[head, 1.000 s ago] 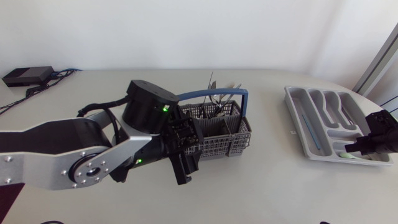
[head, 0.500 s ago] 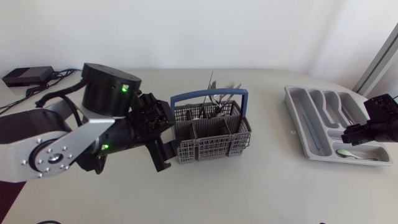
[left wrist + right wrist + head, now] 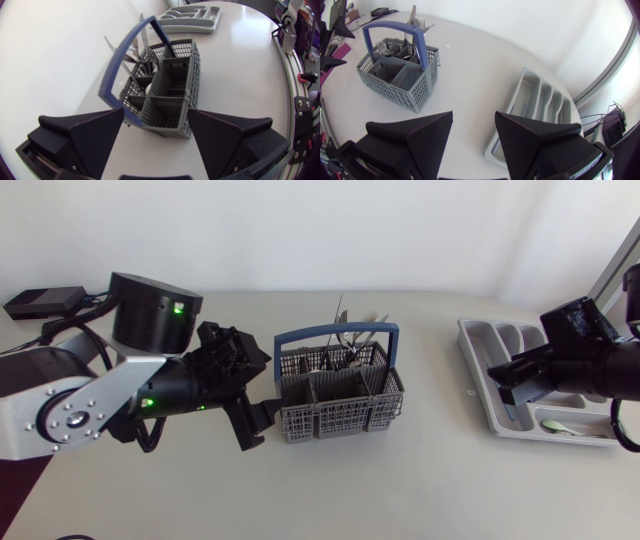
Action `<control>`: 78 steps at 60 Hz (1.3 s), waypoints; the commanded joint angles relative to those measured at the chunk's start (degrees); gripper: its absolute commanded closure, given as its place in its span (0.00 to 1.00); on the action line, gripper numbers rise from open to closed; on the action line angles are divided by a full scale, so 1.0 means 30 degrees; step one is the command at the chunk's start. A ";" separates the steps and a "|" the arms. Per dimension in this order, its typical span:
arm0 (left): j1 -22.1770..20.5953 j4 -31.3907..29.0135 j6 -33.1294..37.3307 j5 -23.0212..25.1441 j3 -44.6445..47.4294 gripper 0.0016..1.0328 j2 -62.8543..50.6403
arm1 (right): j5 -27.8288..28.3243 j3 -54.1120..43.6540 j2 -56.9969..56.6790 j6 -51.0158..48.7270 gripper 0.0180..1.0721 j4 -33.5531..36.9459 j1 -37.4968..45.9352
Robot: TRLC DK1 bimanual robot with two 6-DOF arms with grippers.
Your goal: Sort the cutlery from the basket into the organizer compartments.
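The left hand point(image 3: 156, 116) was released, its two broad wedge fingers of matte, finely grained black spread wide and gripping nothing. The left wrist view showed the end of the basket point(image 3: 167, 85) just ahead, between them. The head view placed that hand just beside the basket's near left corner, above the pale, smooth table point(image 3: 400, 490). Its arm point(image 3: 80, 405) was silver-grey plate with round black joints.

There was one basket, a grey plastic grid with meshed walls, split into compartments. One blue hoop handle point(image 3: 336, 335) arched over it. The cutlery point(image 3: 413, 15), thin bright metal, stood upright in the back row, overlapping too much to count.

The right hand point(image 3: 474, 119) was also released, its two fingers apart with nothing between them. The head view set it over the organizer's left edge, well apart from the basket. There was one organizer point(image 3: 478, 338), a smooth, pale grey moulded tray with rounded long wells side by side and one crosswise well at its near end. Only the head view showed the single pale green spoon point(image 3: 558, 426) lying in that crosswise well. In the right wrist view a finger covered that end.

At the table's far left edge sat one flat black box point(image 3: 45, 302) with cables.
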State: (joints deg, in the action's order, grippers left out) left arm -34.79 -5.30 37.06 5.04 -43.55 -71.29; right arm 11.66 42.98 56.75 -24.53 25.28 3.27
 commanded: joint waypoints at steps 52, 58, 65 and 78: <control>-0.1442 0.6601 -0.4003 0.0547 -0.4292 0.24 -0.8142 | 0.0625 -0.2169 0.1884 0.0620 0.40 -0.3123 -0.0503; -0.1530 0.6806 -0.4208 0.0547 -0.4614 0.31 -0.8582 | 0.0801 -0.2286 0.2235 0.0356 0.40 -0.3416 -0.0240; -0.1940 0.7304 -0.4296 0.0547 -0.4702 0.45 -0.8904 | 0.1123 -0.2521 0.2528 0.0151 0.40 -0.3797 0.0112; -0.1852 0.7480 -0.4648 0.0664 -0.4731 0.68 -0.9402 | 0.1533 -0.2901 0.2880 -0.0318 0.40 -0.4178 0.0698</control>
State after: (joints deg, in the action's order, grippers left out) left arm -40.58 16.62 25.04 6.85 -56.60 -97.65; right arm 15.46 35.90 64.25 -24.27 13.47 4.64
